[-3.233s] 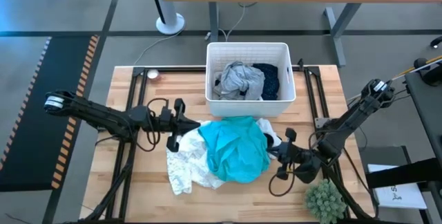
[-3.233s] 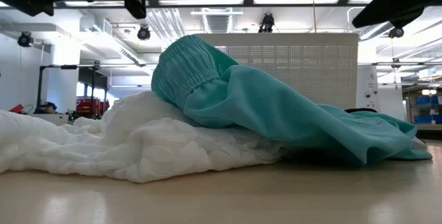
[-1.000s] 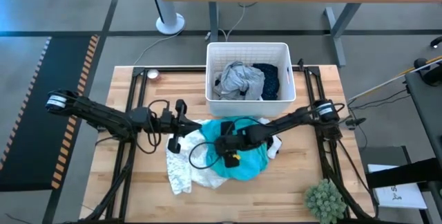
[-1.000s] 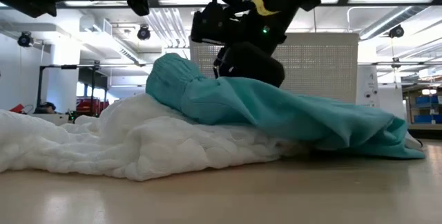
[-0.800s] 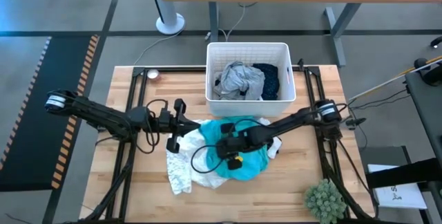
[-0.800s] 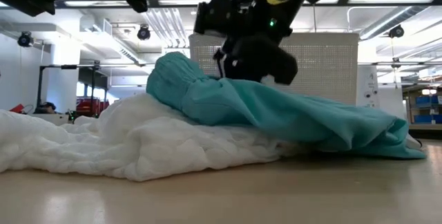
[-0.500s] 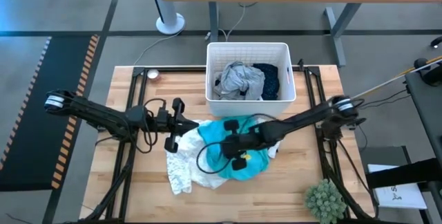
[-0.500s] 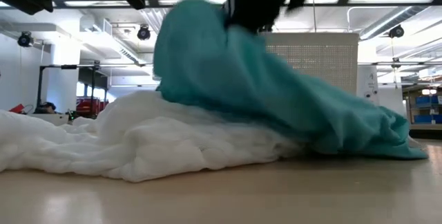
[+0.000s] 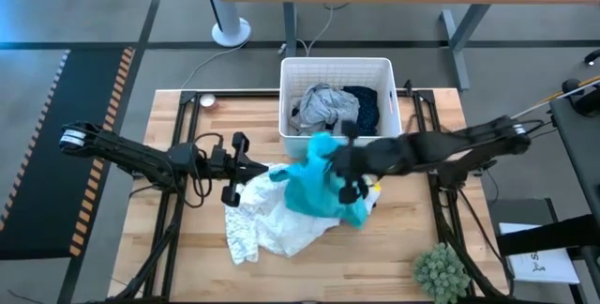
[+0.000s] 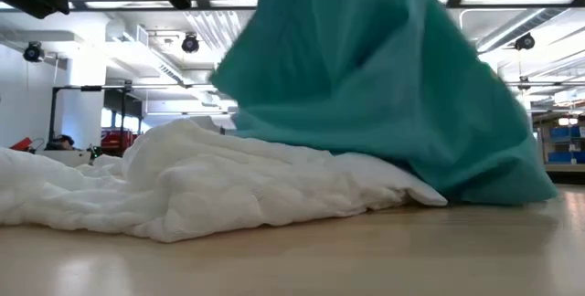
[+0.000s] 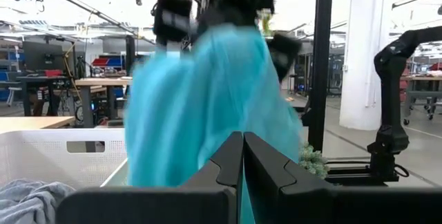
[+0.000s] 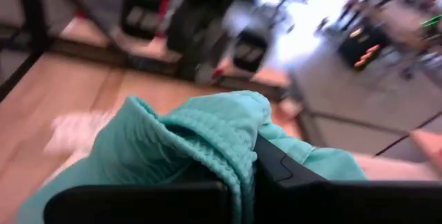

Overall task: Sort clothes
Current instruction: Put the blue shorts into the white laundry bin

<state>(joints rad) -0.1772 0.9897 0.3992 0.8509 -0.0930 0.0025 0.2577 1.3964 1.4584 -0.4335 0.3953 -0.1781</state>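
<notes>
My right gripper is shut on the turquoise garment and is raised above the table's middle, just in front of the white bin. The garment hangs wide in the low view. The white lacy garment lies spread on the table below and to its left. The bin holds a grey garment and a dark navy patterned one. My left gripper is shut and empty, level above the white garment's far left part. My right gripper pinches the turquoise garment's ribbed gathered edge between its two fingers, with several layers bunched up. The garment hangs below the gripper. Its lower end rests on the table and on the white garment.
A small green plant stands at the table's near right corner. Black frame rails run along both sides of the table. There is bare wood on the near right and on the far left next to the bin.
My right gripper has risen from low on the pile and moved toward the bin and the table's right. It has carried the turquoise garment's gathered edge up with it. The garment has been drawn up from lying flat into a hanging drape, and its lower end stays down.
</notes>
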